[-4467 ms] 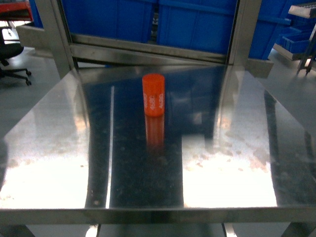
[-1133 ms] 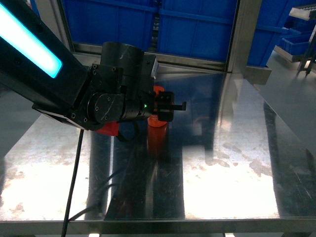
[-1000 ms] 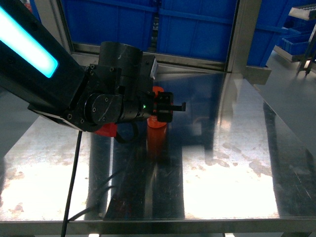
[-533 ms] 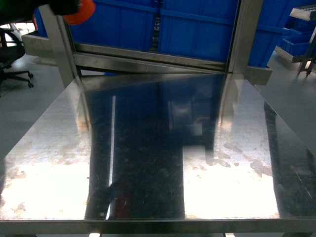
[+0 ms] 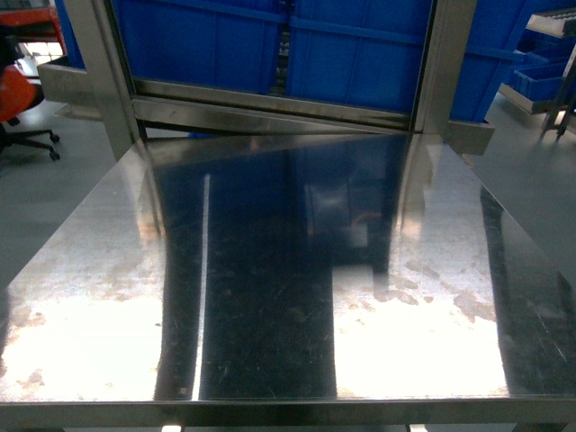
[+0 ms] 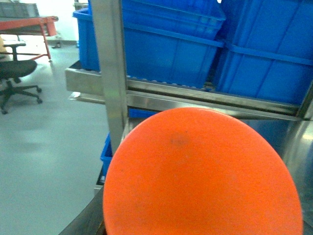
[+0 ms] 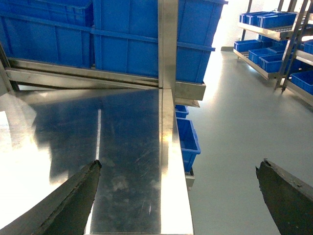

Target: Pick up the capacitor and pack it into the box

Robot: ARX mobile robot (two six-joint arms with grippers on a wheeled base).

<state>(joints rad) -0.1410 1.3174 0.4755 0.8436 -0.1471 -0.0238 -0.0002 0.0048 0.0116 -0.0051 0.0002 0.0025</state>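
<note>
Capacitor (image 6: pixel 200 171), orange, fills the left wrist view end-on, evidently gripped by the left gripper, whose fingers are hidden behind it; picking looks done, packing remains. Right gripper (image 7: pixel 181 196) hangs spread wide, holding nothing, over the steel table's (image 5: pixel 270 270) edge. Blue plastic boxes are visible behind the table.

No text, label or number can be read anywhere.

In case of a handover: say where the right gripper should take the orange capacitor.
Probably its curved side wall, coming crosswise to its axis: of the orange capacitor the left wrist view shows only the round flat end, which gives jaws nothing to close on. The right gripper is open.
</note>
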